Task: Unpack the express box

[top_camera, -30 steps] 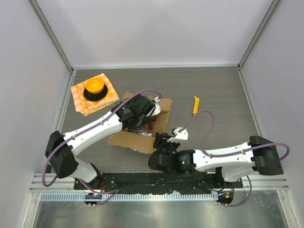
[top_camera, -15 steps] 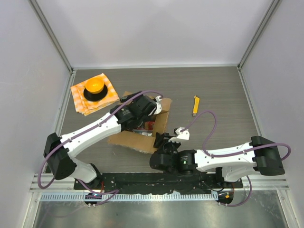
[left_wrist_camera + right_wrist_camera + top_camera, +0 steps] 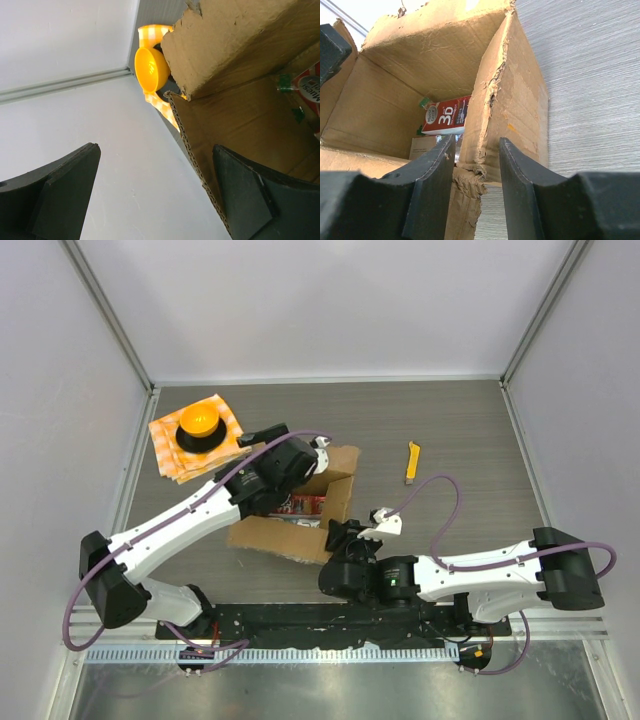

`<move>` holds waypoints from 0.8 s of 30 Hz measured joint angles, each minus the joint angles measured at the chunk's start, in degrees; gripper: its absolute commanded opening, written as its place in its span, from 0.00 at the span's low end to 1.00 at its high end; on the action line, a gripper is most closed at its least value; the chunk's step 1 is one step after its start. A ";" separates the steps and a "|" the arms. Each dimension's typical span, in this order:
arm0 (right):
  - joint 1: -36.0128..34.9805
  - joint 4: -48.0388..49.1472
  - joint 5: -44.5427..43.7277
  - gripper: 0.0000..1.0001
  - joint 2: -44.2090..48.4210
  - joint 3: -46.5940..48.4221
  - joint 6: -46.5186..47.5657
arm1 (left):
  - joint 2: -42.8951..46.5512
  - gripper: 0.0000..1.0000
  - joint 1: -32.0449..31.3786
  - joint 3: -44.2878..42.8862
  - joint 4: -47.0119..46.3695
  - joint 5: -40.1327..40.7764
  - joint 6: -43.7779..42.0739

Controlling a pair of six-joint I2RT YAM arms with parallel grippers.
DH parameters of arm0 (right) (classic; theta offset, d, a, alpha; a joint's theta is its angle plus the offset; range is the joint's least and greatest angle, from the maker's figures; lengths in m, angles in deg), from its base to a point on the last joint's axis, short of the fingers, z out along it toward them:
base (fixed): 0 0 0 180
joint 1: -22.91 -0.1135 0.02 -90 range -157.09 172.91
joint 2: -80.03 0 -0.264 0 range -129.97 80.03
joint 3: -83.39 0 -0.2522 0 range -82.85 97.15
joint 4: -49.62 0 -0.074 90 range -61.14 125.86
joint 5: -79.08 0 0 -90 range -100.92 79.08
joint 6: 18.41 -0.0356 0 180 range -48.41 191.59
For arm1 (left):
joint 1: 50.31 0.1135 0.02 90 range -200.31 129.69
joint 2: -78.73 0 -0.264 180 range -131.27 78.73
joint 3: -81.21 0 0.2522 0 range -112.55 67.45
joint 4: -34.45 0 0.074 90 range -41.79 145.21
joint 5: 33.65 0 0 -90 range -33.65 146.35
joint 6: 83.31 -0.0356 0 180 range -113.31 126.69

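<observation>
At the centre of the grey table (image 3: 460,420), we are viewing the express box (image 3: 268,537), lying with its flaps open and a red "3D" snack packet (image 3: 446,117) showing inside. At the box's 11 o'clock edge, the left gripper (image 3: 152,167) is hanging with jaws spread wide, holding nothing. At its 5 o'clock corner, the right gripper (image 3: 477,145) is straddling a torn side wall; whether it is pinching the wall we cannot tell. An orange checkered cloth (image 3: 168,458) is lying at 10 o'clock of the box, a yellow tool (image 3: 412,462) at 2 o'clock.
</observation>
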 measured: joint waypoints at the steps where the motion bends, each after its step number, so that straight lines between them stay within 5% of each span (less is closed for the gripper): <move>1: 0.00 0.15 0.13 0.44 0.13 -0.11 0.04 | 0.13 1.00 0.17 0.22 -0.09 0.17 -0.20; 24: 0.04 1.68 0.92 0.43 0.98 -1.01 0.24 | 8.22 1.00 7.74 9.64 -1.09 -1.66 -3.34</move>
